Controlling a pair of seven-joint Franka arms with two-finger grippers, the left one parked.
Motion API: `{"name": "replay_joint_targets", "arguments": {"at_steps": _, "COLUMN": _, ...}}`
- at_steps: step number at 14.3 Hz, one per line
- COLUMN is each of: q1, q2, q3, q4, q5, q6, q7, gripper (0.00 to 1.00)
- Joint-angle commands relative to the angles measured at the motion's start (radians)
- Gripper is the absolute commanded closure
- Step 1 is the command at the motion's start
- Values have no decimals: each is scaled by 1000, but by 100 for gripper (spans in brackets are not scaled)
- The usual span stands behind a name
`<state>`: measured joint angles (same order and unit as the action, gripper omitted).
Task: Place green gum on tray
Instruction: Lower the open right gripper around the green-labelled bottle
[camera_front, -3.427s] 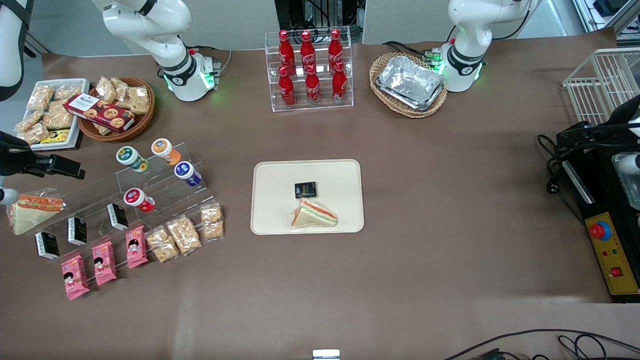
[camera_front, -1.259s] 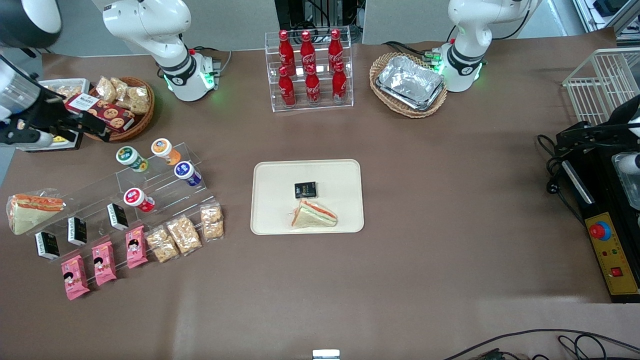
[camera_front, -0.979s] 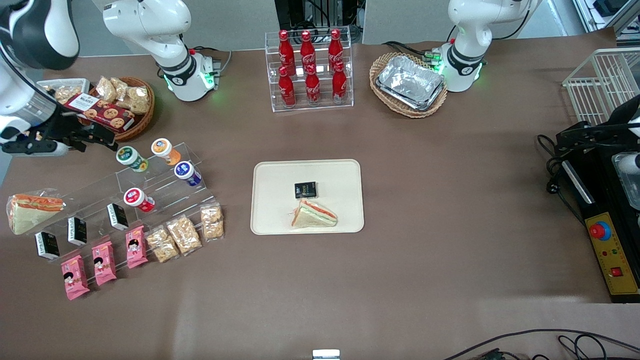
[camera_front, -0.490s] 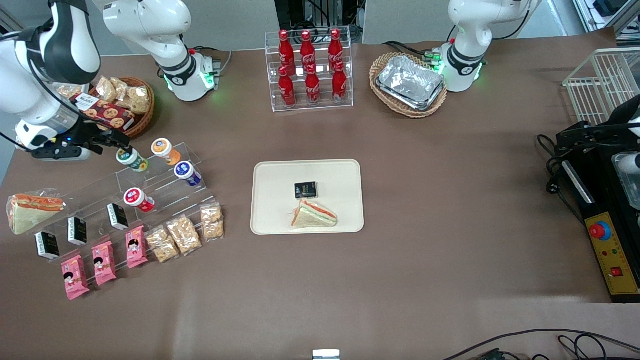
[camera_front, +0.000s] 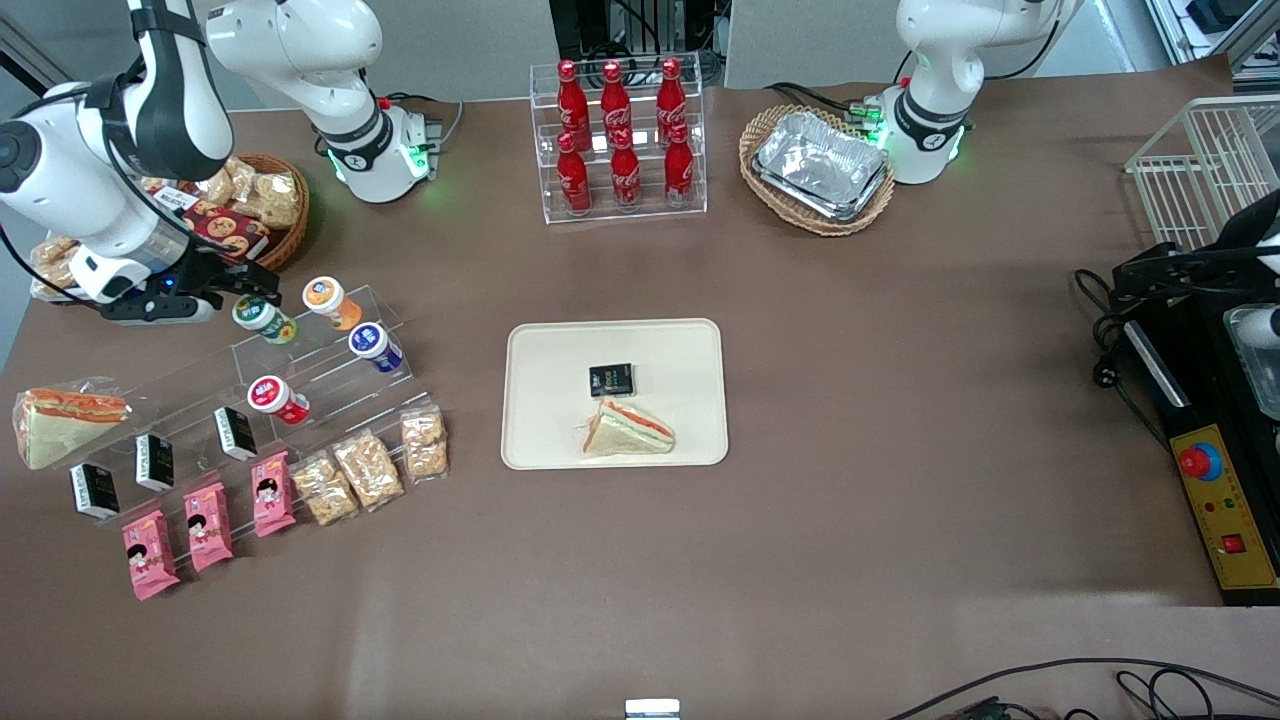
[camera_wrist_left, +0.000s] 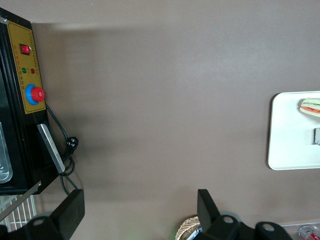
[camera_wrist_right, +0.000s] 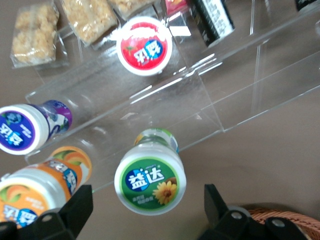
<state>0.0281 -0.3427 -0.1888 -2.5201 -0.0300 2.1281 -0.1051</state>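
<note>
Green-lidded gum (camera_front: 262, 316) sits tilted on the top step of a clear plastic rack (camera_front: 300, 375) near the working arm's end of the counter (camera_front: 900, 400), and we see our hand (camera_front: 250, 290) poised right over it. In the wrist view the gum (camera_wrist_right: 150, 180) shows between the two fingers (camera_wrist_right: 80, 205), which stand apart on either side of its lid without touching it. Beside it on the same step is an orange-lidded bottle (camera_front: 330, 300), with a blue-lidded bottle (camera_front: 374, 345) one step nearer the front camera and a red-lidded bottle (camera_front: 275, 398) on that step too. We find the tray (camera_front: 540, 400) in the middle of the counter, well apart from the rack; it carries a wrapped sandwich (camera_front: 627, 430) and a small black packet (camera_front: 611, 379) just beside it. Near the hand, toward the counter's corner, a wicker basket (camera_front: 285, 225) holds snack bags.
</note>
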Motion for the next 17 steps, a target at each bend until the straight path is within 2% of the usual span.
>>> {"name": "replay_joint_targets", "arguments": {"at_steps": 1, "q1": -5, "q2": -27, "q3": 2, "q4": -74, "q5": -25, "q6": 73, "q7": -4, "gripper": 6}}
{"name": "replay_joint_targets", "arguments": {"at_steps": 2, "q1": -5, "q2": -27, "q3": 3, "q4": -72, "q5": -25, "q6": 73, "q7": -4, "gripper": 14}}
{"name": "replay_joint_targets", "arguments": {"at_steps": 4, "q1": -4, "q2": -26, "q3": 3, "q4": -68, "q5": -25, "q6": 76, "q7": -4, "gripper": 17}}
{"name": "replay_joint_targets", "arguments": {"at_steps": 15, "q1": -5, "q2": -4, "q3": 2, "q4": -60, "q5": -25, "q6": 127, "q7": -5, "gripper": 18}}
{"name": "replay_joint_targets", "arguments": {"at_steps": 17, "q1": -5, "q2": -6, "q3": 2, "q4": -60, "q5": -25, "q6": 131, "q7": -8, "gripper": 29}}
